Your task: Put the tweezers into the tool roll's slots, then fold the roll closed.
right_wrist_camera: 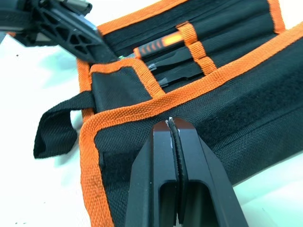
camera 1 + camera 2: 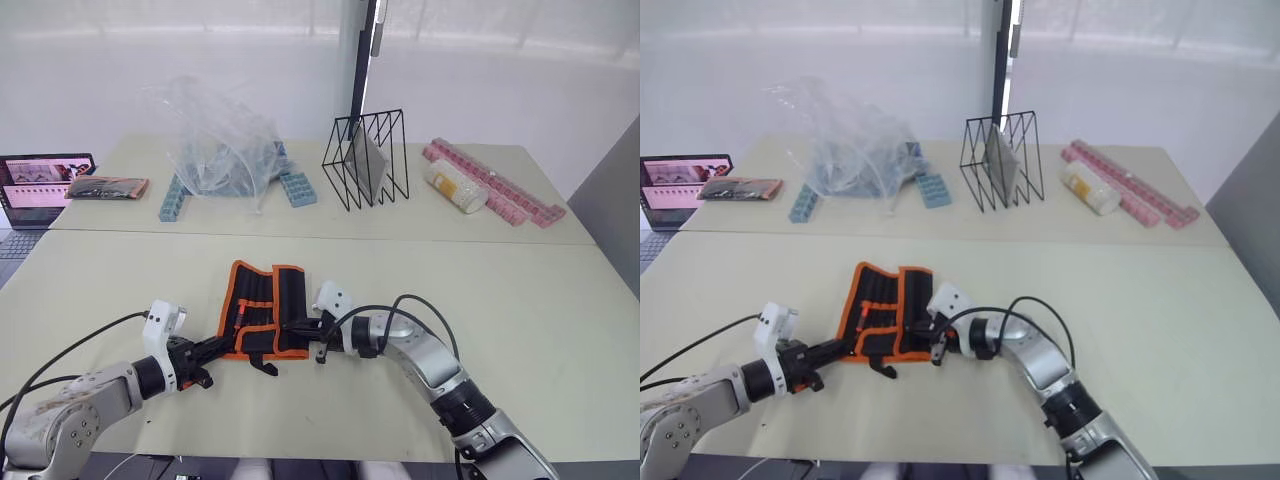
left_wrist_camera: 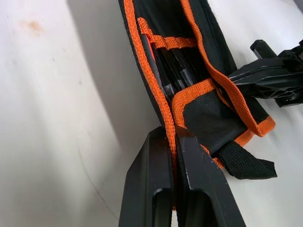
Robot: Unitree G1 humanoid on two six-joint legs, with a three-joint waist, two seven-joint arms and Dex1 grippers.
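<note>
Tweezers [image 3: 173, 71] already sit in the slots of the tool roll [image 2: 265, 320], tucked under an orange loop, w/ an orange-handled tool alongside. Roll lies near the front edge of the table [image 2: 560, 330], partly folded: right panel turned over the middle, black strap [image 1: 54, 130] trailing loose off the near end.

Left gripper [image 3: 173, 137] has its jaws closed on the roll's orange edging at the near left edge. Right gripper [image 1: 173, 125] is shut with its tips on the folded panel's black fabric, short of the orange trim.

Step in hand, by my read: folding closed, insertion looks done. To do it well: keep the left pinch on the edging only, not on the tool tips; carry one side over the other in a low arc so the tweezers don't slide out; keep the strap outside the fold so it's free to wrap; hold the opposite edge down as anchor.

Table is pale, matte, two tops butted together. Behind: crumpled clear plastic bag [image 2: 225, 140], blue blocks [image 2: 298, 188], black wire rack [image 2: 367, 160], pink strips [image 2: 500, 190], pale cylinder [image 2: 455, 186], laptop [image 2: 40, 190] at far left. White wall beyond
</note>
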